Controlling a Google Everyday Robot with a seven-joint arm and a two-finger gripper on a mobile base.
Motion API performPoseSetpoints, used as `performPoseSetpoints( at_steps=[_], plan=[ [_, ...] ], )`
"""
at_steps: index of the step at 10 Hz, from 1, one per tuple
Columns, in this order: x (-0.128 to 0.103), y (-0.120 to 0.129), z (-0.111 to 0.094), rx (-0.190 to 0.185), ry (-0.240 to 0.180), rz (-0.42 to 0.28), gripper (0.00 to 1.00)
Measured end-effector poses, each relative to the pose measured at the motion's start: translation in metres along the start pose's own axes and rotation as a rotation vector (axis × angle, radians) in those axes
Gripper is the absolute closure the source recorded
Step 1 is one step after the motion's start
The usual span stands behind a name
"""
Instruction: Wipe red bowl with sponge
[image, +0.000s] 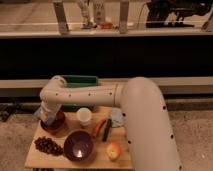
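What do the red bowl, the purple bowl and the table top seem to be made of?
Red bowl: probably plastic or glazed ceramic; plain dark red, dull look. The gripper sits over it.
Purple bowl: likely glossy plastic; there is a bright glint inside.
Table: looks like pale wood; warm tan, matte.

Pincer over the red bowl — bowl's inside mostly hidden beneath — arm cut off below

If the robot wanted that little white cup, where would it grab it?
Probably by its rim, coming straight down: the white cup stands upright, mouth open, with the red bowl and purple bowl close by its sides. The gripper sits at the red bowl, beside the cup.
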Motion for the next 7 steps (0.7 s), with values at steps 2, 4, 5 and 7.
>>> performPoseSetpoints(
  at_steps=[2,4,5,7],
  plan=[
    [-0.011,0.002,-0.008,0.007,0.016,0.019,1.00],
    [-0.019,0.002,-0.011,0.003,0.002,0.031,1.00],
    [-0.023,0.002,-0.012,0.000,-0.010,0.033,1.00],
    [-0.029,0.002,-0.015,-0.008,-0.041,0.036,1.00]
  ],
)
